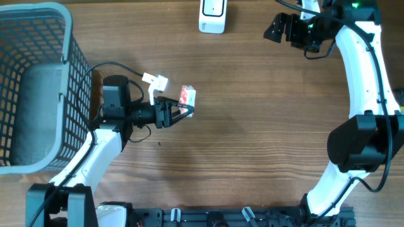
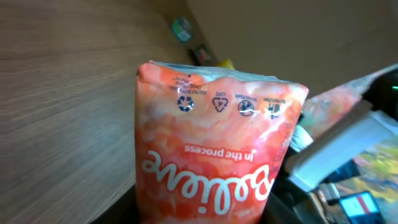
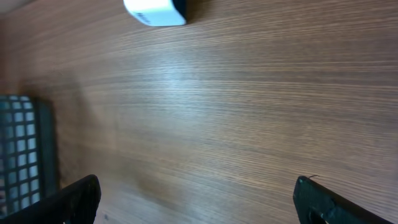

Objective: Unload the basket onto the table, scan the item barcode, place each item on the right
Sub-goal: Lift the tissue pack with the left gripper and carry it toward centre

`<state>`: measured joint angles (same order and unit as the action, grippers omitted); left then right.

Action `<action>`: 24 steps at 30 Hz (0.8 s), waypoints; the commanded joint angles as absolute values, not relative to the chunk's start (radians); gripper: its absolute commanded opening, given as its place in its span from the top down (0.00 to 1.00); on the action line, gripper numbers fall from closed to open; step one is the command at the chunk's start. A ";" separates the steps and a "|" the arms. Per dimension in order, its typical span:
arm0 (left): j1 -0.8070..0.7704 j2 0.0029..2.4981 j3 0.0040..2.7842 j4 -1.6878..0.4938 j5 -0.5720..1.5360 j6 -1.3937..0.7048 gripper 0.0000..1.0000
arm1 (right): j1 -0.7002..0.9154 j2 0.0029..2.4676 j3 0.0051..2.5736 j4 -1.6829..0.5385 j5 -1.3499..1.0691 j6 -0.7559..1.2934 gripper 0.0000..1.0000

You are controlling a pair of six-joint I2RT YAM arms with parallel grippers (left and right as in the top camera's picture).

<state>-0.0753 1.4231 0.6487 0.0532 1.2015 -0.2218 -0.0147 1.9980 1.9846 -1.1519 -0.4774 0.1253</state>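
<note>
The item is an orange-red pouch point(image 2: 217, 143) with white "Believe in the process" lettering, and it fills the left wrist view. My left gripper point(image 2: 202, 214) is shut on its lower end, with a dark finger on each side. From overhead the pouch point(image 1: 187, 96) is held above the table's left-middle at the tip of my left gripper point(image 1: 183, 110). No barcode shows on the face I see. A white scanner point(image 1: 213, 15) stands at the far edge. My right gripper point(image 1: 276, 28) hovers open at the far right, with nothing between its fingers point(image 3: 323, 202).
A large grey mesh basket point(image 1: 38, 88) fills the left side of the table, close behind my left arm. The right wrist view shows the white scanner point(image 3: 155, 11) at the top and the basket's corner point(image 3: 25, 149) at the left.
</note>
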 commanded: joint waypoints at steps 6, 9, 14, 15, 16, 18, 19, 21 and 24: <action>-0.114 1.428 0.661 0.058 0.821 -0.216 0.57 | -0.016 2.024 1.986 -1.147 -0.477 0.096 0.00; -0.175 1.428 0.661 0.057 0.603 -0.216 0.57 | -0.016 2.024 1.986 -1.145 -0.467 0.096 0.00; -0.312 1.428 0.661 0.066 0.205 -0.214 0.58 | -0.016 2.024 1.986 -1.145 -0.467 0.079 0.00; -0.335 1.428 0.662 0.067 0.150 -0.204 0.59 | -0.016 2.024 1.986 -1.145 -0.467 0.079 0.00; -0.367 1.428 0.662 0.067 0.074 -0.180 0.60 | -0.016 2.024 1.986 -1.144 -0.467 0.079 0.00; -0.423 1.428 0.662 0.068 -0.071 -0.156 0.60 | -0.016 2.024 1.986 -1.145 -0.467 0.078 0.00; -0.448 1.428 0.662 0.068 -0.141 -0.152 0.60 | -0.016 2.024 1.986 -1.145 -0.467 0.078 0.00; -0.496 1.428 0.662 0.061 -0.251 -0.097 0.60 | -0.016 2.024 1.986 -1.145 -0.467 0.078 0.00; -0.567 1.428 0.662 0.061 -0.473 -0.009 0.60 | -0.016 2.024 1.986 -1.145 -0.467 0.078 0.00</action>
<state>-0.4988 1.4235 0.6483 0.0593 -0.0917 -0.1383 -0.0147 1.9995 1.9846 -1.1477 -0.4774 0.0994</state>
